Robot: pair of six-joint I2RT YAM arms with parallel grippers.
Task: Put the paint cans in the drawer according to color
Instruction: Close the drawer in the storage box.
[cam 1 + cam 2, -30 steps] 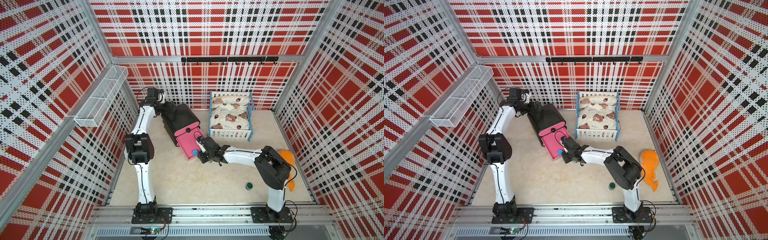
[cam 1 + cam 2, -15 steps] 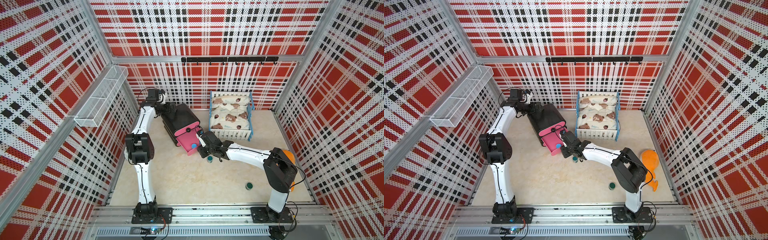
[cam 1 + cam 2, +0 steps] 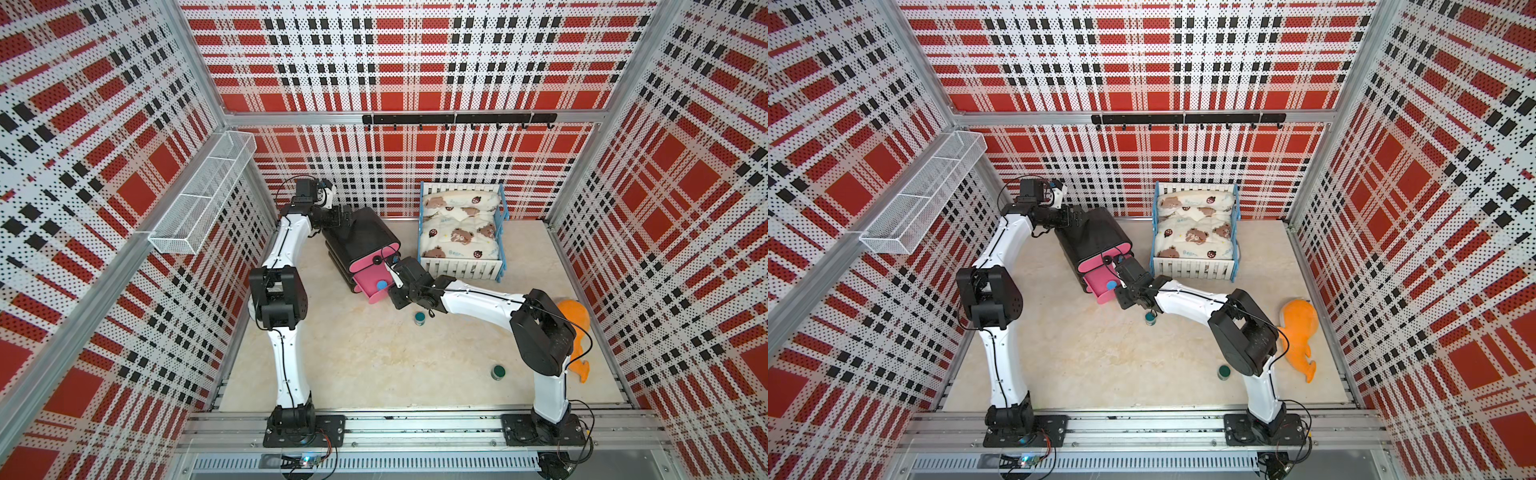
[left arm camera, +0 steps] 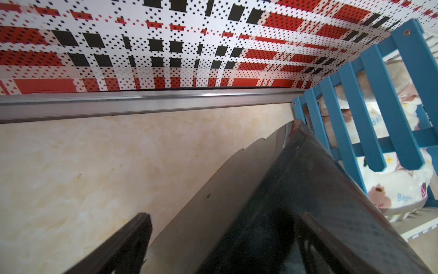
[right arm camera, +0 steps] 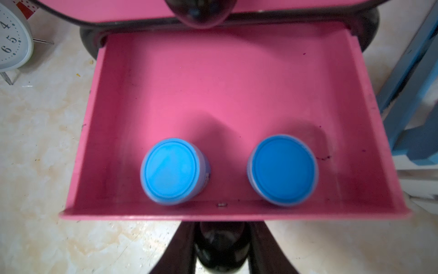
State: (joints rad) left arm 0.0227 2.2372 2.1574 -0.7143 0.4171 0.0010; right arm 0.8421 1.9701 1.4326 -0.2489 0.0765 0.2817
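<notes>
1. My right fingers (image 5: 182,251) are pressed in on the black knob (image 5: 220,239) of the pulled-out drawer (image 5: 237,214). The right gripper (image 5: 220,253) pinches this knob from both sides.
2. Inside the drawer, a blue can (image 5: 171,170) and a second blue can (image 5: 283,169) stand upright. They are side by side but not touching, and both are against the front wall, close to my fingers.
3. The rest of the drawer floor is bare pink. Just above the drawer there is a shut pink front with an upper knob (image 5: 196,10).
4. The drawer belongs to the black chest (image 3: 365,232). In both top views only one blue lid shows in it, next to my right wrist.
5. My left gripper (image 3: 341,217) is at the rear of the chest, with its fingers spread wide. In the left wrist view one left finger (image 4: 128,244) shows over the floor and the other in front of the dark chest wall. I cannot tell if they press on the chest.
6. Two green cans stand on the floor outside the chest. The near green can (image 3: 420,318) is just beside my right forearm. The far green can (image 3: 498,371) is well apart from the chest, near my right elbow.
7. A toy bed (image 3: 500,245) stands just beside the chest. An orange toy (image 3: 575,320) lies partly behind my right elbow. A white clock (image 5: 11,35) stands on the floor next to the chest.
</notes>
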